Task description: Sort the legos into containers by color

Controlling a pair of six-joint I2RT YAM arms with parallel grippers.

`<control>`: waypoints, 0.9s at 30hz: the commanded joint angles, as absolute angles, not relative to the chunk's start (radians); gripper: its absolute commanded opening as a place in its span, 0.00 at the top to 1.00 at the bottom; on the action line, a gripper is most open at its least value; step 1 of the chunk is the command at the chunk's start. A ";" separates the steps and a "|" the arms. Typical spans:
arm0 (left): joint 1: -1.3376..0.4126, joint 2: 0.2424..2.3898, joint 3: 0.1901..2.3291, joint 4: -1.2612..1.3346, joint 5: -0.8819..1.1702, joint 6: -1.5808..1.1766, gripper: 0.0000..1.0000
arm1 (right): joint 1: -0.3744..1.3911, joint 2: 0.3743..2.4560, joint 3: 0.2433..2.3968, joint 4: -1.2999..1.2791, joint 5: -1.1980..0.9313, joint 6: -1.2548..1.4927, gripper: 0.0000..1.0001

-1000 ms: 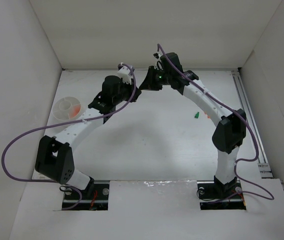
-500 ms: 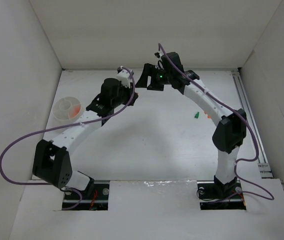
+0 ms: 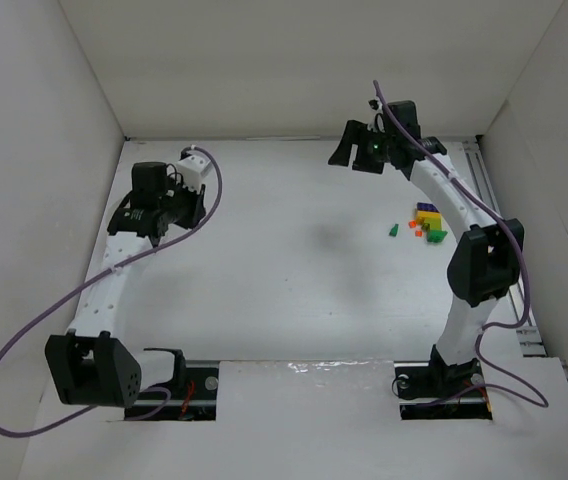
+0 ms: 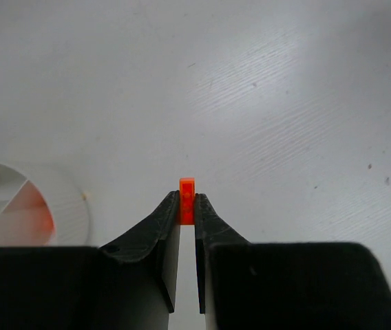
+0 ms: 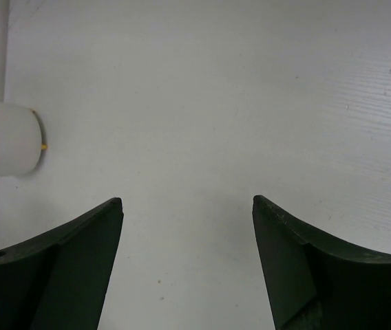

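My left gripper (image 4: 187, 200) is shut on a tiny orange lego (image 4: 187, 185) that stands upright between its fingertips, above the bare table. The white bowl (image 4: 16, 206), with orange showing inside, lies just to the left of those fingers. In the top view the left gripper (image 3: 129, 218) hangs at the far left and hides the bowl. My right gripper (image 3: 352, 160) is at the back right, open, with nothing between its fingers (image 5: 186, 201). Several legos (image 3: 426, 222) in yellow, green, orange and purple lie in a heap under the right arm, and a lone green one (image 3: 392, 230) sits beside it.
White walls box in the table on the left, back and right. A metal rail (image 3: 499, 230) runs along the right edge. The bowl (image 5: 6, 137) also shows far left in the right wrist view. A purple cable (image 3: 24, 330) loops from the left arm.
The two grippers were close together at the back centre. The left arm has swung left over the bowl with the orange lego; the right gripper has opened and drawn back right, uncovering the heap.
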State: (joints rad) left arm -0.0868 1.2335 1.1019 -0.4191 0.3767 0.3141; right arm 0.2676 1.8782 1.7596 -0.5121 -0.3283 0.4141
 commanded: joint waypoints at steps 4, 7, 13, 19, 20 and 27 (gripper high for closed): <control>-0.038 1.129 1.082 -0.522 0.304 0.577 1.00 | 0.270 1.836 1.749 -0.523 -0.327 0.353 0.20; 0.011 1.097 1.052 -0.522 0.313 0.633 1.00 | 0.261 1.827 1.749 -0.523 -0.308 0.344 0.20; 0.123 1.187 1.084 -0.571 0.354 0.710 1.00 | 0.252 1.827 1.759 -0.523 -0.308 0.344 0.20; 0.204 1.278 1.127 -0.589 0.373 0.770 1.00 | 0.252 1.827 1.759 -0.523 -0.318 0.344 0.20; 0.213 1.288 1.127 -0.589 0.373 0.770 1.00 | 0.252 1.827 1.759 -0.523 -0.318 0.344 0.20; 0.274 1.351 1.160 -0.584 0.364 0.798 1.00 | 0.252 1.836 1.759 -0.523 -0.318 0.344 0.20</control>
State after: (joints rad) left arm 0.2546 1.3502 1.1156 -0.5804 0.3462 0.7635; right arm 0.2558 1.8778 1.7508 -0.5385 -0.3206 0.3569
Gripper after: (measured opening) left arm 0.075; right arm 0.802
